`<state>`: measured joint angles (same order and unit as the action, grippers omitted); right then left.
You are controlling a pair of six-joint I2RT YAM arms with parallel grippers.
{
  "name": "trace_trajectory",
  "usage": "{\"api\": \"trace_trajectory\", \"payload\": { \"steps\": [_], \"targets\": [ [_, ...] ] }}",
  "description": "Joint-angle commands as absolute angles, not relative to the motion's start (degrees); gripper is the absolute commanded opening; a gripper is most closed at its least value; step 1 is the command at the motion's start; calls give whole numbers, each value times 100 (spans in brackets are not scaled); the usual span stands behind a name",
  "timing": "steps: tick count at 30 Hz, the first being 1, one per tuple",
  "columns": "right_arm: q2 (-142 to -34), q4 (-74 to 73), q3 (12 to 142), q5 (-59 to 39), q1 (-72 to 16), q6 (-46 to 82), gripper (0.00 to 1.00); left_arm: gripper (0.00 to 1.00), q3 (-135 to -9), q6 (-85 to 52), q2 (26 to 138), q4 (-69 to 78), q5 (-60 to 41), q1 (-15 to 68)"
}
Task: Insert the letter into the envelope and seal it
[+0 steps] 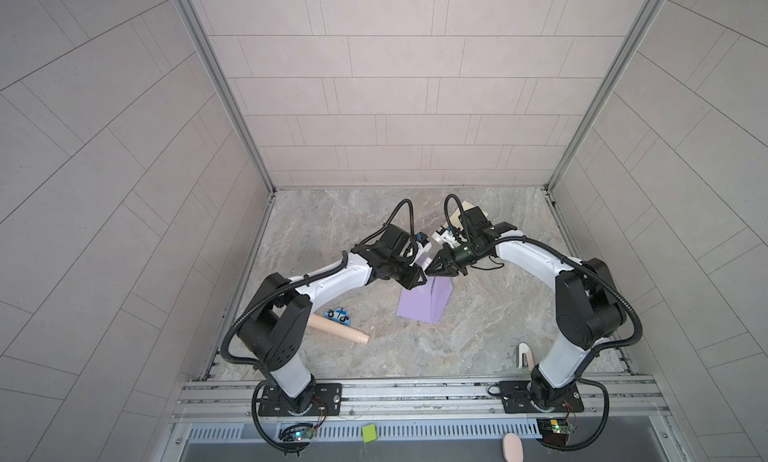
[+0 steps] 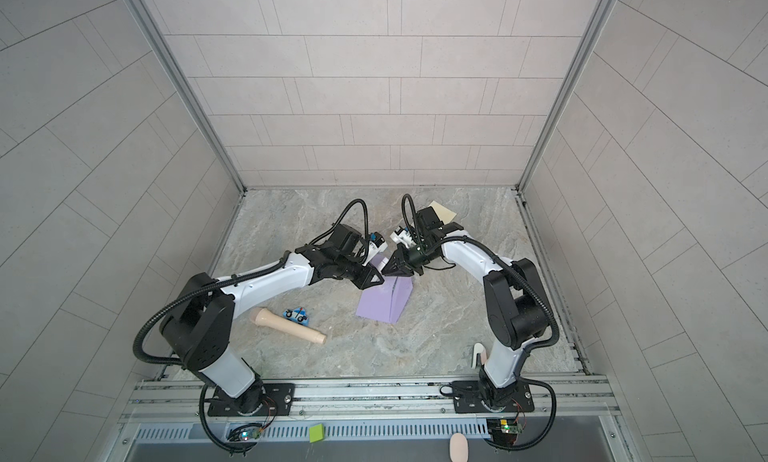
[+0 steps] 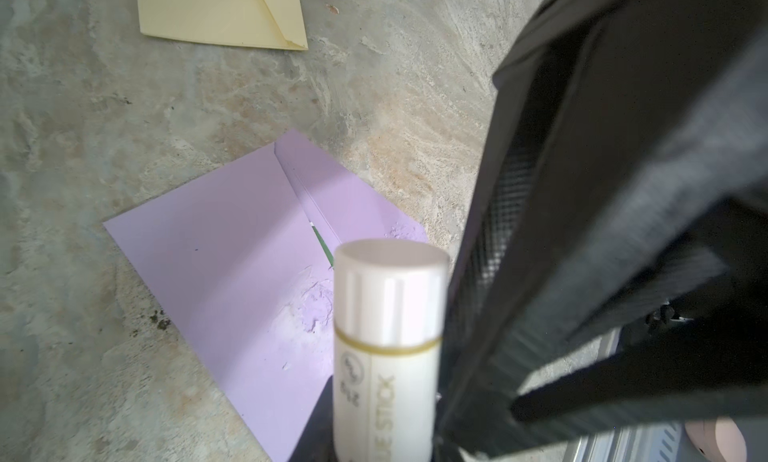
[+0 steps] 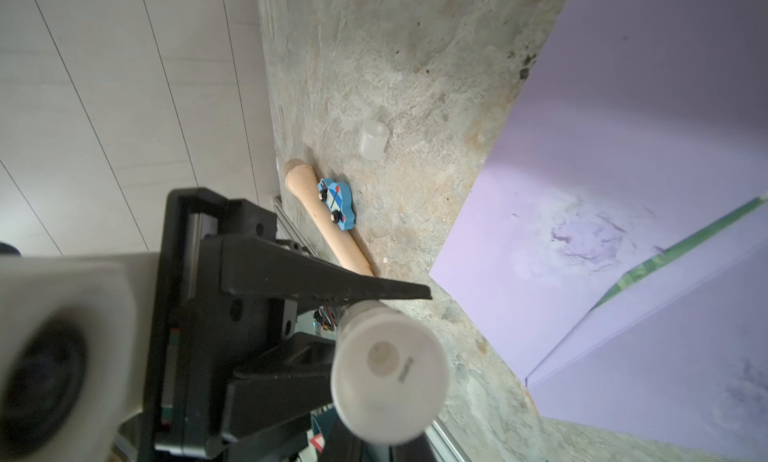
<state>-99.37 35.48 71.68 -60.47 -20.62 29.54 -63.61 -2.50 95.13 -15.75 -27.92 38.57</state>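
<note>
The left gripper (image 1: 419,278) is clamped on the glue stick (image 3: 388,376); the right gripper (image 1: 434,269) sits just beside its cap (image 3: 390,289), jaw spacing cannot be told

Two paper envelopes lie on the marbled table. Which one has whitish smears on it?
The lilac paper envelope, lying with its flap open: whitish smears show beside its fold. The pale yellow paper envelope farther back shows none on its visible part.

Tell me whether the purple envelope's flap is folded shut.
No: the purple envelope lies with its flap open, a green edge showing at its mouth.
</note>
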Motion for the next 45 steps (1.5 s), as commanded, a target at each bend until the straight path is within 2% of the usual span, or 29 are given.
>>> {"api": "trace_trajectory", "payload": {
  "steps": [1,3,6,8,27,40,41,45],
  "targets": [
    [-10002,3412,7321,-6157,-2109,2900,11,0,-6333,-73,9459,-1495,-2934,3911],
    [-9997,3311,7330,-6097,-2109,2983,27,0,-6313,-78,9441,-1485,-2933,3917],
    [-9992,3114,7356,-6034,-2109,3158,42,0,-6300,-85,9439,-1495,-2953,3919],
    [-9994,3037,7380,-6027,-2110,3216,44,0,-6287,-86,9424,-1494,-2945,3920],
    [-10149,3131,7541,-5869,-2004,3224,39,0,-6205,-74,9343,-1494,-2879,3973],
    [-9950,3309,7201,-5959,-2045,3006,35,0,-6294,-43,9413,-1494,-2821,3988],
    [-9962,3298,7190,-5959,-2039,3015,33,0,-6306,-46,9425,-1494,-2821,3987],
    [-9963,3226,7189,-5944,-2048,3084,9,0,-6298,-100,9426,-1494,-2810,3986]
  ]
}}
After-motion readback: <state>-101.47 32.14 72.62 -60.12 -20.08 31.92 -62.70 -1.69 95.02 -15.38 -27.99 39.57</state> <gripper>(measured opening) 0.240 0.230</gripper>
